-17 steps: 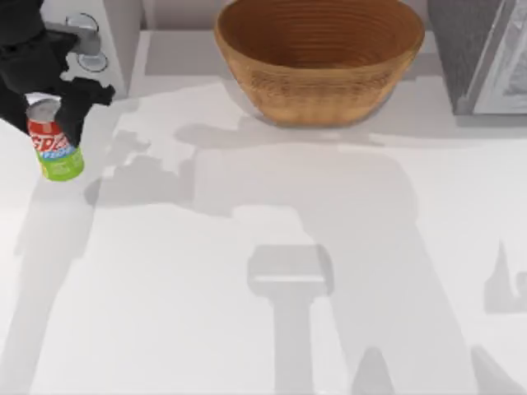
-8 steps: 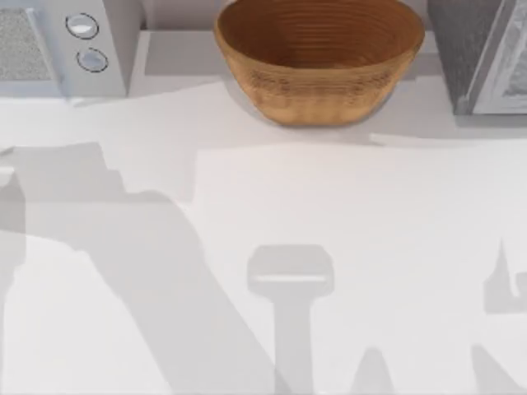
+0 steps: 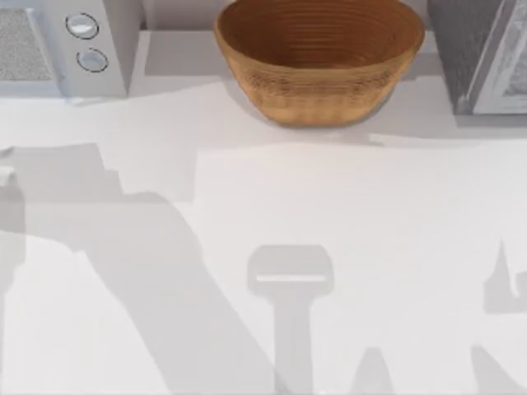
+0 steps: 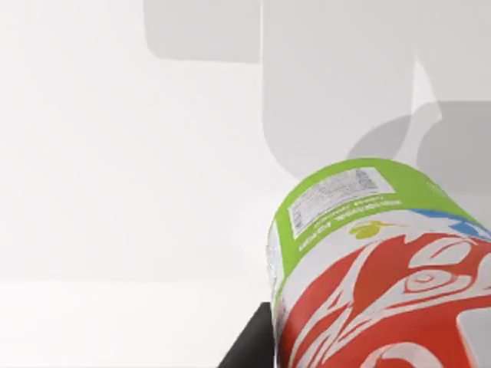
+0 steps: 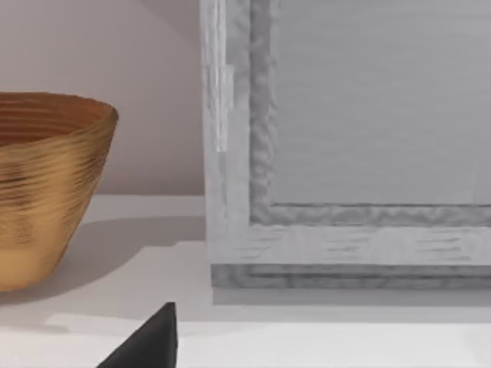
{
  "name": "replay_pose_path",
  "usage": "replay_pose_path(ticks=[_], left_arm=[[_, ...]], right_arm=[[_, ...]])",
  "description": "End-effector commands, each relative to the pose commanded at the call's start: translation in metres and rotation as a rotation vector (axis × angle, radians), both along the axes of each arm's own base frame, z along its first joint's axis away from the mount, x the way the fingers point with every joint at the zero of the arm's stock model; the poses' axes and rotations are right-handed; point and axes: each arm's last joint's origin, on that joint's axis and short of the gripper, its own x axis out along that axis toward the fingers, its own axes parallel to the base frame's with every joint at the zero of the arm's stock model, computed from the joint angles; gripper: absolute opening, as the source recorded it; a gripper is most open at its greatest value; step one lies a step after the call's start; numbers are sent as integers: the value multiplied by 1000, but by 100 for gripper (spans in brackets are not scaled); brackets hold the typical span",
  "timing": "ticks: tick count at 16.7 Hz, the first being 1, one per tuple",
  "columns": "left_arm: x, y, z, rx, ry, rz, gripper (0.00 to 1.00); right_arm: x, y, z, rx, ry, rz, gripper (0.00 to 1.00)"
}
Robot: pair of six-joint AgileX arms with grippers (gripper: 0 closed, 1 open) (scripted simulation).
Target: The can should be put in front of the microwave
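The can [image 4: 360, 253] looms close in the left wrist view, lime-green base outward and red label nearer the camera, over the white tabletop. My left gripper [image 4: 368, 349] is shut on it, and one black fingertip [image 4: 247, 346] lies against its side. The microwave [image 3: 58, 45] stands at the table's back left, pale grey with two round dials [image 3: 86, 43] and a mesh window. Of my right gripper, one black fingertip [image 5: 149, 341] shows in the right wrist view, near the darker grey appliance.
A large wicker bowl [image 3: 319, 58] stands at the back centre, also seen as the wicker bowl [image 5: 46, 184]. A darker grey appliance with a framed door [image 3: 482, 53] fills the back right corner and appears up close in the right wrist view [image 5: 345, 146]. Arm shadows cross the white table [image 3: 329, 206].
A second ago my left gripper held the can just in front of the microwave in the top view. Arm and can have since left that view; nothing changed in the last half second.
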Motion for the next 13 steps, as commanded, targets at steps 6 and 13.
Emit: replay_pose_path(ticks=[6,13], left_arm=[[0,0,-3,-1,-2,1,8],[0,0,-3,-1,-2,1,60]], right_arm=[[0,0,0,0,0,0,100],[0,0,0,0,0,0,100]])
